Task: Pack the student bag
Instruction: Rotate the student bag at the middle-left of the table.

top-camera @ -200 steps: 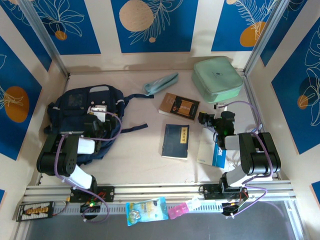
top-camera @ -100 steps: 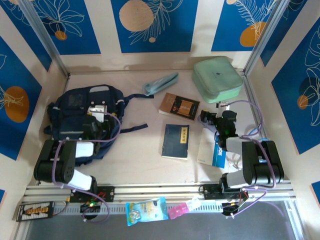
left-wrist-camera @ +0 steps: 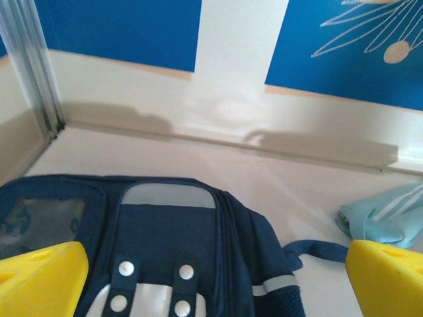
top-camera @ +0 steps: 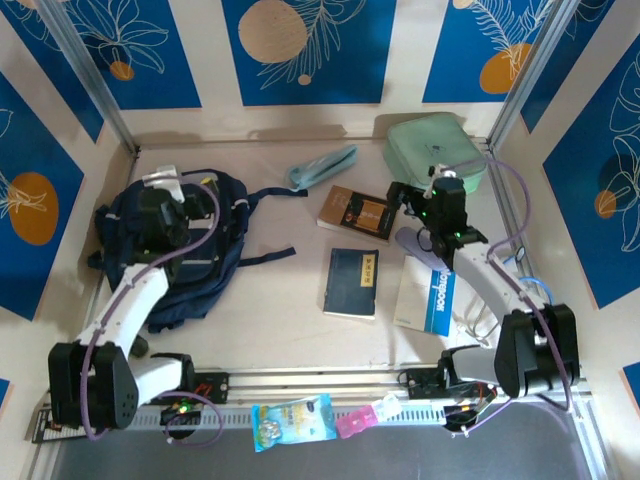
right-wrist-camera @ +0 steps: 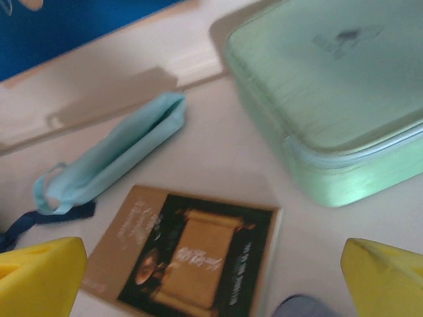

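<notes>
The student bag [top-camera: 150,250], dark navy with a grey patch, lies flat at the left of the table. My left gripper [top-camera: 160,205] hovers over its upper part, open. In the left wrist view the bag [left-wrist-camera: 165,231] lies below the yellow fingers [left-wrist-camera: 39,281] with nothing between them. My right gripper [top-camera: 420,205] hangs open over the table's right back, near a brown book [top-camera: 358,212]. The right wrist view has that brown book [right-wrist-camera: 198,257] under the wide-apart fingers [right-wrist-camera: 386,277], untouched.
A light blue pouch [top-camera: 322,167] lies at the back centre and a mint green zip case [top-camera: 435,155] at the back right. A navy book [top-camera: 352,282] and a white-blue book [top-camera: 428,298] lie in front of the brown one. Snack packets [top-camera: 292,420] sit on the front rail.
Both arms have unfolded and reached toward the back. The left gripper moved up over the bag's top, the right one toward the brown book and mint case. Both stayed open.
</notes>
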Controlling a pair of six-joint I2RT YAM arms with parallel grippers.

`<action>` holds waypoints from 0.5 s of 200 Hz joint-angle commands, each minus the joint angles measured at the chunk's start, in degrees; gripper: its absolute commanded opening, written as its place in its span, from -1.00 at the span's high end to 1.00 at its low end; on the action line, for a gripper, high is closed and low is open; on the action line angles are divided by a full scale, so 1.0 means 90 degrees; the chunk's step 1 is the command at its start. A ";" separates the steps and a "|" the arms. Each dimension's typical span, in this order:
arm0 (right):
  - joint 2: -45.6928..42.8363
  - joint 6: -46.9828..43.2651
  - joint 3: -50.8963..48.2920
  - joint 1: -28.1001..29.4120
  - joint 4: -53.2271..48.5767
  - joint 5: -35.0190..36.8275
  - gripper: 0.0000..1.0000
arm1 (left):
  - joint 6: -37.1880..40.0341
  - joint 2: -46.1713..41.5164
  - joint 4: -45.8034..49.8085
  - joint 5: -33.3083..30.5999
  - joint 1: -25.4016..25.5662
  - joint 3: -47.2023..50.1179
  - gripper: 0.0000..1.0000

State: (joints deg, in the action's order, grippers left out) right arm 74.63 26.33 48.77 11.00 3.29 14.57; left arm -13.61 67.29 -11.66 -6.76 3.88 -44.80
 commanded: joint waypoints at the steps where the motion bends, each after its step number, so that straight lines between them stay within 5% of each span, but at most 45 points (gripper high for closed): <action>1: 0.0563 0.0646 0.0891 0.0380 -0.1406 -0.0474 -0.98 | -0.0638 0.0696 0.1628 0.0288 -0.0005 -0.0779 -1.00; 59: 0.1704 0.1025 0.1984 0.1107 -0.1693 -0.1216 -0.98 | -0.1568 0.2945 0.2960 0.0609 0.0014 -0.2339 -1.00; 100: 0.2124 0.0910 0.2245 0.1477 -0.1700 -0.1498 -1.00 | -0.0862 0.4942 0.4029 -0.0053 0.0017 -0.4136 -1.00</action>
State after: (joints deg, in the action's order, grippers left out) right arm 92.51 33.98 66.48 22.72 -10.24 4.19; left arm -24.36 104.22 16.60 -4.01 3.90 -73.45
